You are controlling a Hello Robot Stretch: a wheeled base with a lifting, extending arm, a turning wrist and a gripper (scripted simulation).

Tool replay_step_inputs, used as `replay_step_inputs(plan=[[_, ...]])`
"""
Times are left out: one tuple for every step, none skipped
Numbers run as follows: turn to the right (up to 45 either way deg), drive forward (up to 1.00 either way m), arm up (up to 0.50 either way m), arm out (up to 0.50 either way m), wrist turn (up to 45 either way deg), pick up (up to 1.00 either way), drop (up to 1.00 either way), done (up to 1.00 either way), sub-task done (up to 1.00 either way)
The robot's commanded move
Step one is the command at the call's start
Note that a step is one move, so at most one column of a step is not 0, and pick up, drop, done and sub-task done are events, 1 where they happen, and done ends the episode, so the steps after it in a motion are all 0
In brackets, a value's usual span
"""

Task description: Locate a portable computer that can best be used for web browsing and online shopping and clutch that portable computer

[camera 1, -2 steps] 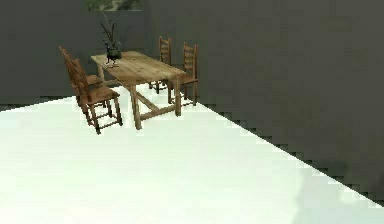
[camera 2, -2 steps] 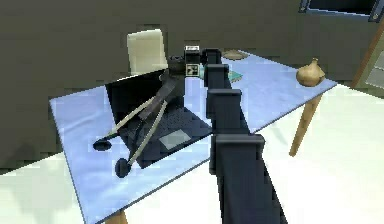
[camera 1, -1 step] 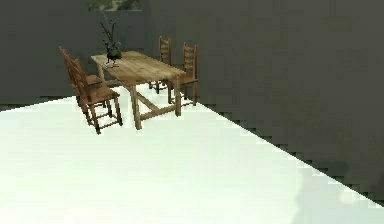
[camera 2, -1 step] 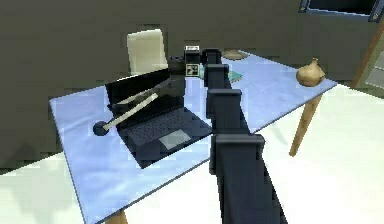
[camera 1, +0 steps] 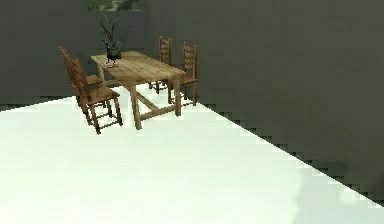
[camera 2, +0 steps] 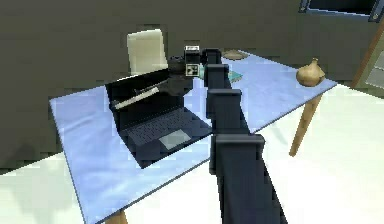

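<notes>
I count ahead: one wooden table (camera 1: 140, 70), four wooden chairs (camera 1: 98, 98), one potted plant (camera 1: 112, 45). To the arm side: one blue-topped table (camera 2: 90, 150), one open laptop (camera 2: 160, 125), one cream chair (camera 2: 148, 47), one tan gourd-shaped object (camera 2: 311, 72).

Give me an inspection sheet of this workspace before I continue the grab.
Surface: pale blue tabletop on wooden legs.
Job's things: open dark laptop lying on the tabletop, screen raised.
Clutter: tan onion-shaped vase at the tabletop's corner; small tan dish near the far edge.
Hand: dark hand at the laptop screen's upper corner; cannot tell whether it holds anything.
Cables: nothing seen.
Surroundings: cream chair behind the tabletop; forward view, wooden dining table with wooden chairs and dark potted plant.
</notes>
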Motion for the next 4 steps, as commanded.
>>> replay_step_inputs(plan=[[0.0,0.0,-0.3,0.0,0.0,0.0,0.0,0.0,0.0],[0.0,0.0,0.0,0.0,0.0,1.0,0.0,0.0,0.0],[0.0,0.0,0.1,0.0,0.0,0.0,0.0,0.0,0.0],[0.0,0.0,0.0,0.0,0.0,0.0,0.0,1.0,0.0]])
